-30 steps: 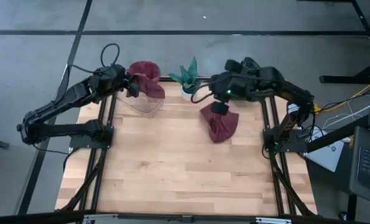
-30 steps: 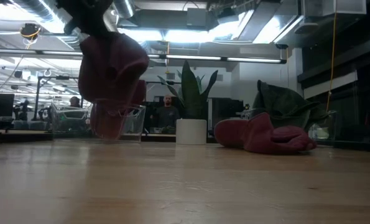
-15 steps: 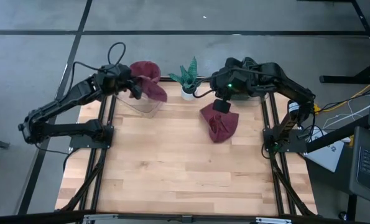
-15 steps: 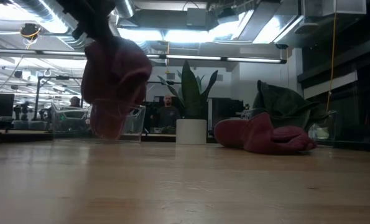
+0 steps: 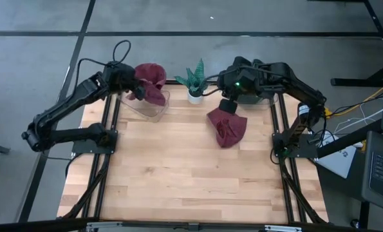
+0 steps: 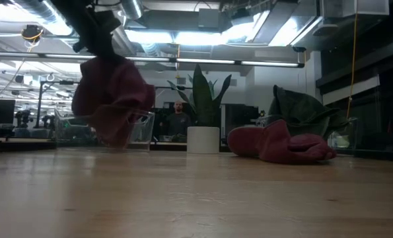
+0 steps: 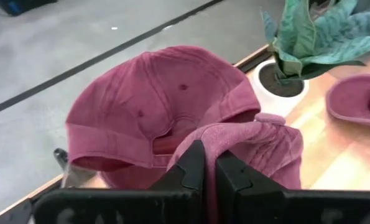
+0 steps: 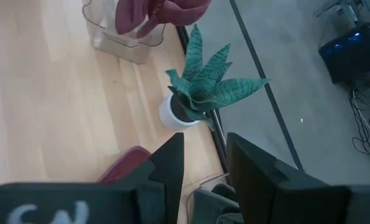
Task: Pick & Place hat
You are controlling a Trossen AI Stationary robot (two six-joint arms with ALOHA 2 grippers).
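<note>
Hat in hand: a red hat (image 5: 149, 84) hangs from the left gripper (image 7: 202, 163), whose fingers are closed tight on a fold of its cloth; it is held over the clear bin (image 5: 146, 106) at the far left edge of the tabletop (image 5: 178, 174), not yet let go
Bin: stands just left of the potted plant (image 5: 194, 82); in the left wrist view two layers of red cloth show, and whether one is a separate hat already in the bin cannot be told
Second hat: another red hat (image 5: 226, 127) lies flat on the tabletop right of the plant
Right gripper: the right gripper (image 8: 203, 168) hovers above that hat, fingers apart, holding nothing
Progress: by my reading, the first hat is at the drop-off stage; release remains, then the second hat needs picking and carrying
Room: the near half of the tabletop is bare wood; the plant sits between bin and second hat, so a carry across should pass in front of it
</note>
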